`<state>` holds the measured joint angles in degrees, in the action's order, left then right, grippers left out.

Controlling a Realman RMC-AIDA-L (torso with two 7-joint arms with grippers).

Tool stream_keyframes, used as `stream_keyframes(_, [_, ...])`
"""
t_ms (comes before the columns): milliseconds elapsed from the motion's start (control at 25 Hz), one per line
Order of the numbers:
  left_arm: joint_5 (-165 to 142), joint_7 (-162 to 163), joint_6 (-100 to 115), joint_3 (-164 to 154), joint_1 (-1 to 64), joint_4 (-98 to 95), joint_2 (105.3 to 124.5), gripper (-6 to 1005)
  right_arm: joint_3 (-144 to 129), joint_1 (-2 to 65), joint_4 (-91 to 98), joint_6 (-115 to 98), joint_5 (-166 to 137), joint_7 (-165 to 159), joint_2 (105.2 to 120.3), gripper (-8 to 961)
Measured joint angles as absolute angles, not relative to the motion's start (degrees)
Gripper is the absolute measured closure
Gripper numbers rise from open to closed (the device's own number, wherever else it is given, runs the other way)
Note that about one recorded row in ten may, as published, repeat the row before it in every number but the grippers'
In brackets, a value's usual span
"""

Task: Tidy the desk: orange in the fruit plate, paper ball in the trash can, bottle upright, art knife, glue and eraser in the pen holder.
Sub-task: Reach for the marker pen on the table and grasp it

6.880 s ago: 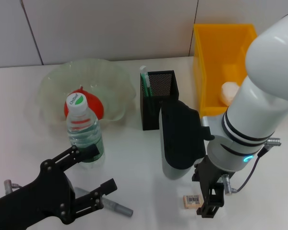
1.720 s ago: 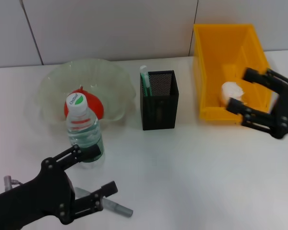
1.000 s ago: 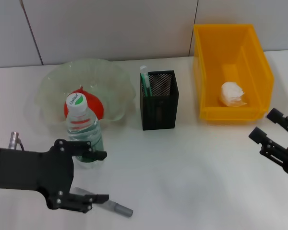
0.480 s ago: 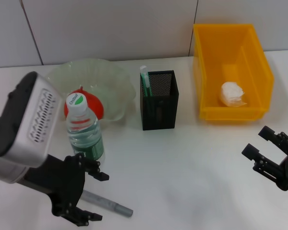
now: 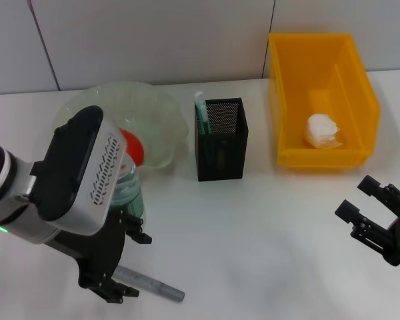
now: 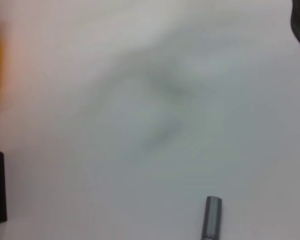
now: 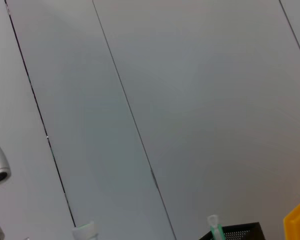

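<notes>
In the head view the left arm fills the lower left of the frame, its grey and black wrist housing angled down toward the counter (image 5: 253, 227). The left end effector (image 5: 123, 263) points downward, fingers spread apart and holding nothing, one black finger (image 5: 137, 237) just below the bottle and the other by the near end of a grey pen-like tool (image 5: 153, 287) lying flat on the counter at the bottom left. The left wrist view shows the tip of that tool (image 6: 211, 217) against bare white surface.

The bottle (image 5: 128, 190) stands upright at left centre, mostly hidden behind the arm housing. Just behind it the orange (image 5: 133, 148) rests in the fruit plate (image 5: 157, 110) at upper left. The pen holder (image 5: 221, 140) stands at upper centre with a green and white item sticking out of its back left corner. The trash can (image 5: 320, 93) sits at upper right, the paper ball (image 5: 322, 131) lying inside on its floor.

The right end effector (image 5: 368, 210) hovers at the lower right edge over bare counter, fingers parted and empty, well apart from the trash can.
</notes>
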<state>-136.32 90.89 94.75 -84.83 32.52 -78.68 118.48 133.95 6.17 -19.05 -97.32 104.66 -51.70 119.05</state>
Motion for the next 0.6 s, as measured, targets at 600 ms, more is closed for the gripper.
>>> stream_keyframes(600, [-140.83, 91.88, 90.90, -90.74, 35.31, -75.27, 118.77, 263, 133.94, 6.67, -18.28, -97.38, 104.66, -51.77, 119.06, 128])
